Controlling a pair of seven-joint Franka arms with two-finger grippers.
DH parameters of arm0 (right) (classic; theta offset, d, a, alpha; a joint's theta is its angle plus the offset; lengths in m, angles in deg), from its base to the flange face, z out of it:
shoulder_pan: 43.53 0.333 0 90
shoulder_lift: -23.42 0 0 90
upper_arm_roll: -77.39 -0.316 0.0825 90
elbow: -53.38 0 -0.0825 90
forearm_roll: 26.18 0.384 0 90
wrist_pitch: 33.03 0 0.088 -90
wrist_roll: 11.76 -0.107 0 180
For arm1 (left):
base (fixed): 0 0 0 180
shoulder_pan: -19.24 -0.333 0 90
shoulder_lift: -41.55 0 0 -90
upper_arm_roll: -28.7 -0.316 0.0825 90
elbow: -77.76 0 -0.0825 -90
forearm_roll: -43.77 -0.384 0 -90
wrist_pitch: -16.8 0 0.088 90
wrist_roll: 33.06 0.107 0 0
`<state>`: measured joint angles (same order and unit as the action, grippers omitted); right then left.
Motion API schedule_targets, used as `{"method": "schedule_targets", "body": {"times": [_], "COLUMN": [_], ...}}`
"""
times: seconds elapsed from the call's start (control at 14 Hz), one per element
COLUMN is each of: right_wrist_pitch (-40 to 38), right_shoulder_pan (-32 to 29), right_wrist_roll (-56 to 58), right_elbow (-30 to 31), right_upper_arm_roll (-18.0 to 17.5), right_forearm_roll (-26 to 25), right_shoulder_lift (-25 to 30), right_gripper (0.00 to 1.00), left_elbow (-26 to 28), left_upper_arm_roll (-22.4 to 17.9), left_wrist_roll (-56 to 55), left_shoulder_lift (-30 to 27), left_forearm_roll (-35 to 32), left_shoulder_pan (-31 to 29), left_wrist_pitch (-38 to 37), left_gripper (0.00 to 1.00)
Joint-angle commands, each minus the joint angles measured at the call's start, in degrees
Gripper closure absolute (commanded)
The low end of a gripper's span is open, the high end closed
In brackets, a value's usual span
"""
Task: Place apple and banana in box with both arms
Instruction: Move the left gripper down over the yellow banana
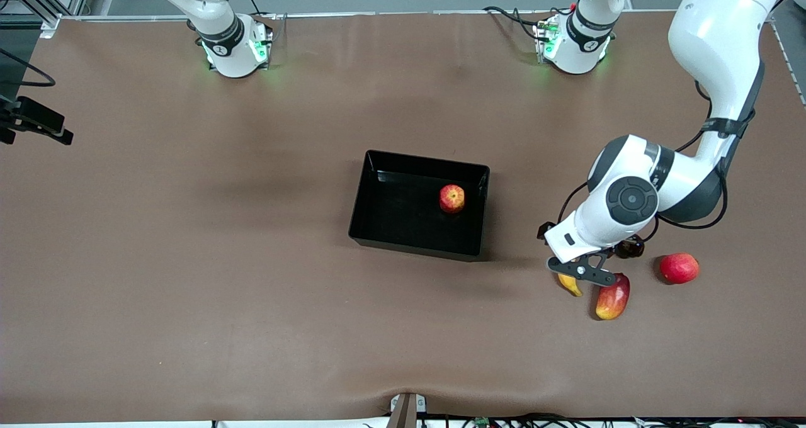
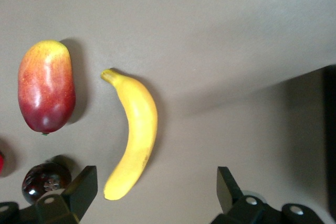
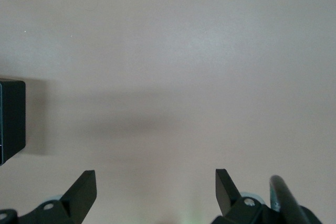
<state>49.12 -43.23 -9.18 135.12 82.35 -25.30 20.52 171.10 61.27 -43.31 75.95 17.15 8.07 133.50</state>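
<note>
The apple [image 1: 451, 198] lies inside the black box [image 1: 378, 226] at the table's middle. The banana [image 1: 570, 284] lies on the table toward the left arm's end, mostly hidden under my left gripper [image 1: 582, 270] in the front view. In the left wrist view the whole banana [image 2: 134, 129] shows, with its lower end just inside one finger of my left gripper [image 2: 157, 182], which is open, empty and above it. My right gripper [image 3: 156, 187] is open and empty over bare table beside the box [image 3: 10, 119]; it is at the far left edge of the front view.
A red-yellow mango [image 1: 613, 297] lies right beside the banana, a plain red fruit [image 1: 679, 268] farther toward the left arm's end, and a dark round fruit [image 1: 630, 248] under the left wrist. The mango [image 2: 46, 85] and dark fruit [image 2: 44, 179] also show in the left wrist view.
</note>
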Motion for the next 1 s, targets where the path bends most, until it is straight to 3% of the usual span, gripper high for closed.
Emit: {"method": "schedule_targets", "body": {"times": [0.0,0.43,0.79,0.93], "right_wrist_pitch": [-0.5,-0.58,-0.58,-0.58], "right_shoulder_pan": [0.67,0.15,0.06,-0.03], "right_wrist_roll": [-1.36,-1.45,-1.53,-1.53], "right_elbow": [-0.17,-0.08,-0.08,-0.08], "right_upper_arm_roll": [-0.12,-0.04,0.14,0.14], "right_forearm_roll": [0.0,1.58,2.11,2.11], "right_shoulder_lift": [0.09,0.09,0.09,0.09], "right_gripper": [0.0,0.0,0.0,0.0], "left_elbow": [2.89,10.54,11.25,11.95], "left_upper_arm_roll": [0.48,0.4,0.39,0.31], "left_wrist_roll": [0.76,2.86,2.87,2.87], "left_shoulder_lift": [-0.21,3.21,4.98,5.68], "left_forearm_roll": [-3.17,-3.53,-7.04,-7.31], "left_shoulder_pan": [-1.22,-7.37,-7.99,-8.34], "left_wrist_pitch": [2.55,18.02,19.61,21.54], "left_gripper": [0.0,0.0,0.02,0.09]}}
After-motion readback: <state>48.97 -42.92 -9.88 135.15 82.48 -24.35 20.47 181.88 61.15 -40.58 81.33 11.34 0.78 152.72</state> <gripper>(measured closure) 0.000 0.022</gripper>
